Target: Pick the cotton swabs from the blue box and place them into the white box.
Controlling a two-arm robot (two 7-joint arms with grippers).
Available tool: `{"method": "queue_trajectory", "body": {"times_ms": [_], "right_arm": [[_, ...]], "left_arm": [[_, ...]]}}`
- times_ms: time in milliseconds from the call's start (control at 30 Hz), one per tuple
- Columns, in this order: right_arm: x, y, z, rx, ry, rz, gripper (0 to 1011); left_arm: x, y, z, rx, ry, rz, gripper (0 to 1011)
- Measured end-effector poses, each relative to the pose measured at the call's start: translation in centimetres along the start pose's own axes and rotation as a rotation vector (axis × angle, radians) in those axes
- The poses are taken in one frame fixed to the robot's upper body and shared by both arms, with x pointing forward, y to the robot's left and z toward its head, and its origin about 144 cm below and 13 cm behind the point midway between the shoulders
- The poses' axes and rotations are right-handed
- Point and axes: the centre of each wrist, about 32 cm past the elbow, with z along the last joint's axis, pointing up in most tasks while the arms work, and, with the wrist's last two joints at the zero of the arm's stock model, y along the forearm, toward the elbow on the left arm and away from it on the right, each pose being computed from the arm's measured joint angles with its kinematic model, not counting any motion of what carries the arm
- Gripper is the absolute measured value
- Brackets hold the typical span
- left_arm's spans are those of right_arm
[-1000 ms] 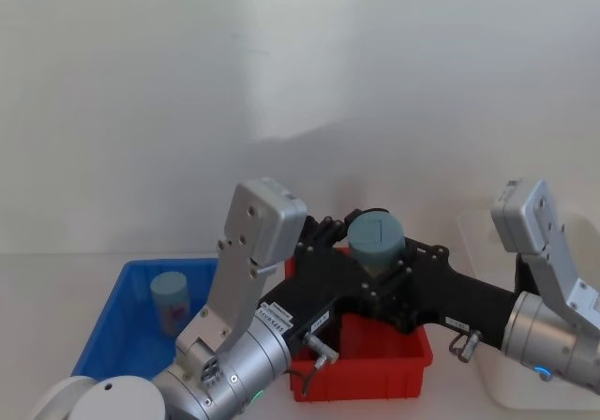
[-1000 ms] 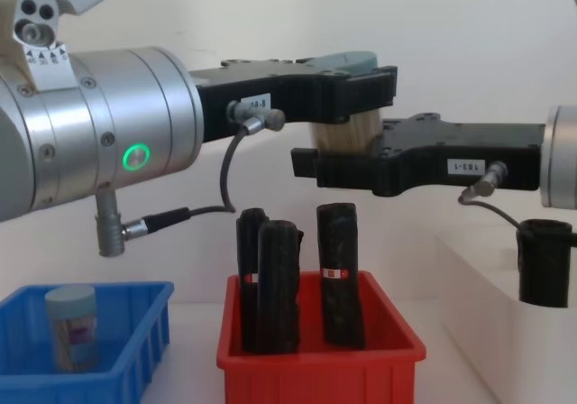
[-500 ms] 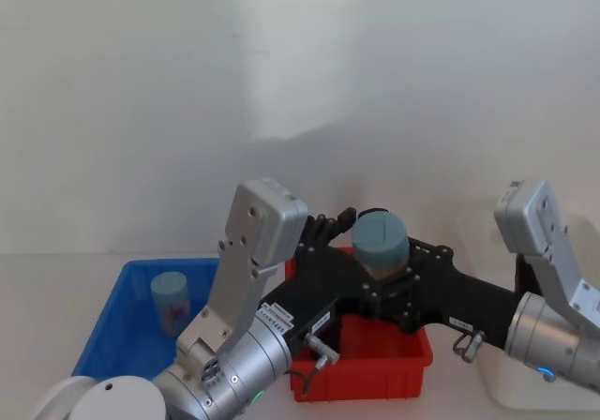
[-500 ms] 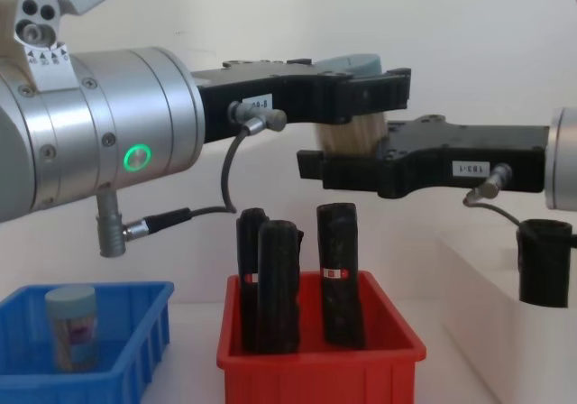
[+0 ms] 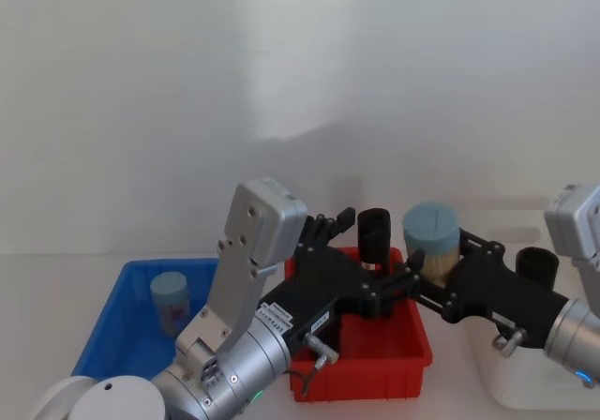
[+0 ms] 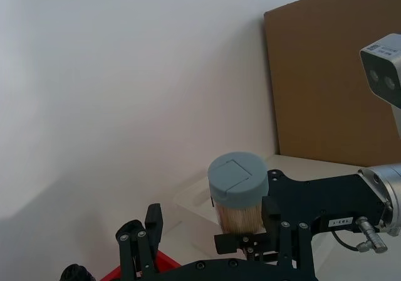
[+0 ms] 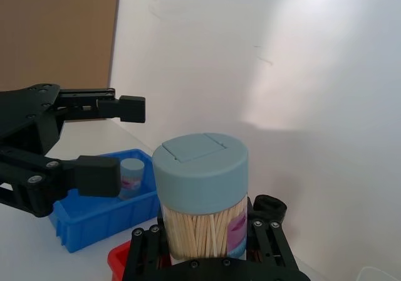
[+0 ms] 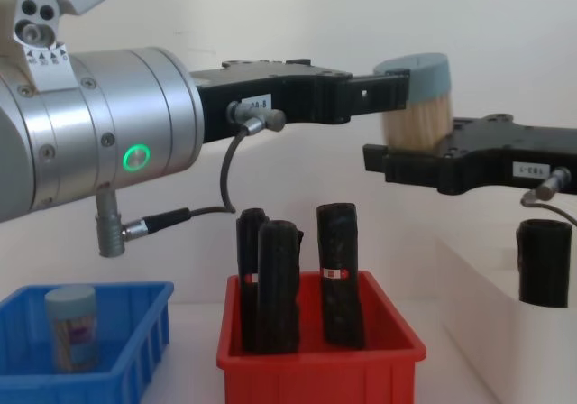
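Observation:
One jar of cotton swabs (image 5: 433, 237) with a grey-blue lid is held upright in the air, and my right gripper (image 5: 424, 277) is shut on its lower half. The jar (image 8: 416, 97) hangs to the right of the red bin, near the white box (image 5: 495, 375). My left gripper (image 5: 367, 262) stands open above the red bin, its fingers (image 7: 123, 108) spread with nothing between them. A second jar (image 5: 170, 300) stands inside the blue box (image 5: 105, 331) at the left.
The red bin (image 8: 317, 361) between the blue and white boxes holds three tall black rolls (image 8: 338, 273). A black roll-like object (image 8: 539, 261) stands at the right in the white box (image 8: 469, 296). A brown board (image 6: 338, 74) stands behind.
My right gripper has carried the jar to the right, out from between the left gripper's fingers and toward the white box. The left arm has stayed in place.

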Motion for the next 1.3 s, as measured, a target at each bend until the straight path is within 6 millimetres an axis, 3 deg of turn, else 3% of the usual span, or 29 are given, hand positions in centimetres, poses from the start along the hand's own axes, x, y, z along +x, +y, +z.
{"method": "queue_trajectory", "body": {"times_ms": [767, 1033, 1300], "right_arm": [[0.3, -5.3, -1.9, 0.029, -0.005, -0.375, 624], [0.4, -5.9, -2.9, 0.042, 0.015, -0.498, 624], [0.9, -5.4, -5.6, 0.046, 0.069, -0.646, 624]], "left_arm": [[0.0, 0.0, 0.0, 0.0, 0.0, 0.001, 1003], [0.0, 0.0, 0.0, 0.0, 0.0, 0.001, 1003], [0.0, 0.0, 0.0, 0.0, 0.0, 0.001, 1003]]}}
